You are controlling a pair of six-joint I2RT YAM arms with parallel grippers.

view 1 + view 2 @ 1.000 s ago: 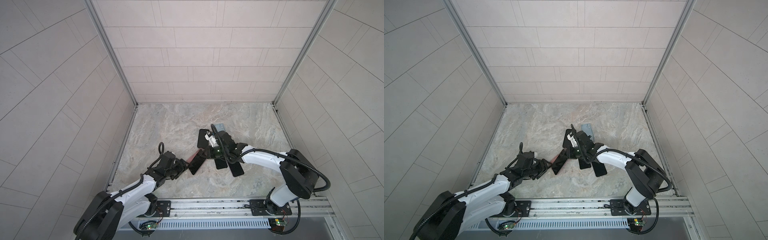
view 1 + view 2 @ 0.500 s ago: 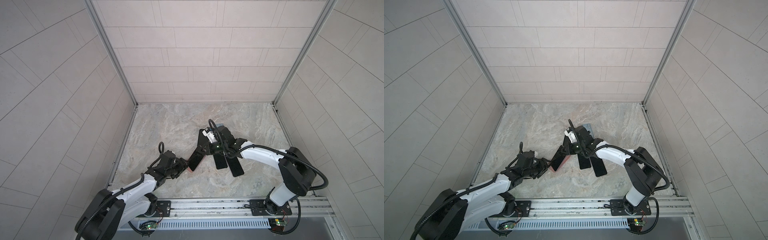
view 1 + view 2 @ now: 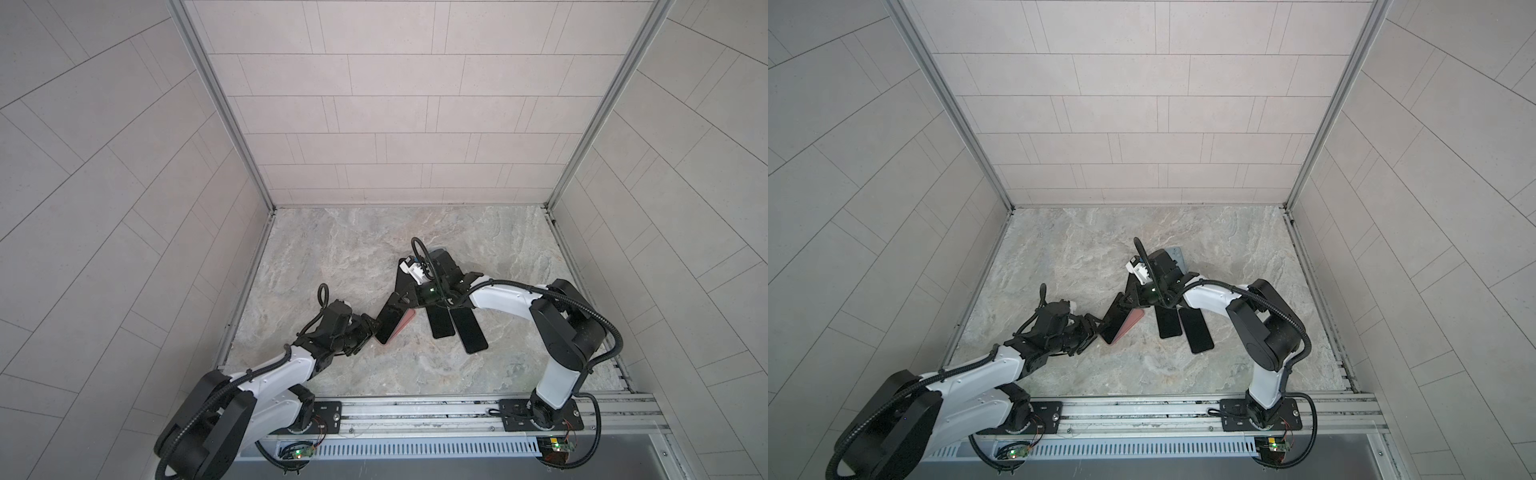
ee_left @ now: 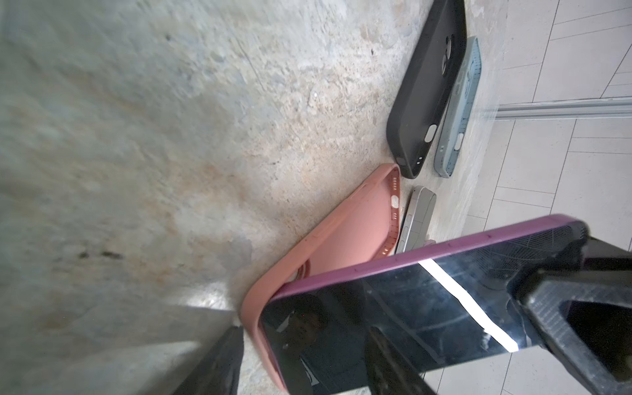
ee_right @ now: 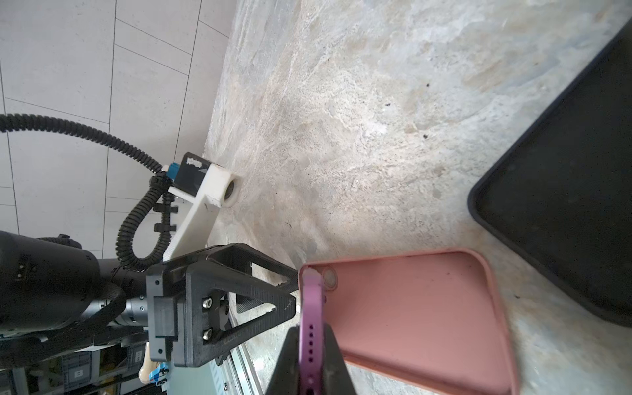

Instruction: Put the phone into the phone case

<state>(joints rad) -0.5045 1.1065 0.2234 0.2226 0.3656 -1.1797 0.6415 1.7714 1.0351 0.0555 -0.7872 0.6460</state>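
My right fingers (image 5: 333,369) are clenched on one end of the purple-edged black-glass phone (image 4: 410,307). It tilts over the open pink silicone case (image 5: 410,307), which lies on the marble surface (image 3: 332,257). The phone's low end sits at the case's camera-hole end, not pressed in. My left fingers (image 5: 256,295) are spread, grasping nothing, with their tips just beside that end; I cannot tell whether they touch it. The phone hides the case's near side. In both top views my right grip is too dark to make out. The left wrist view shows only blurred stubs of my left fingers. A second ago pink showed along the phone's left edge; now it shows on the right.
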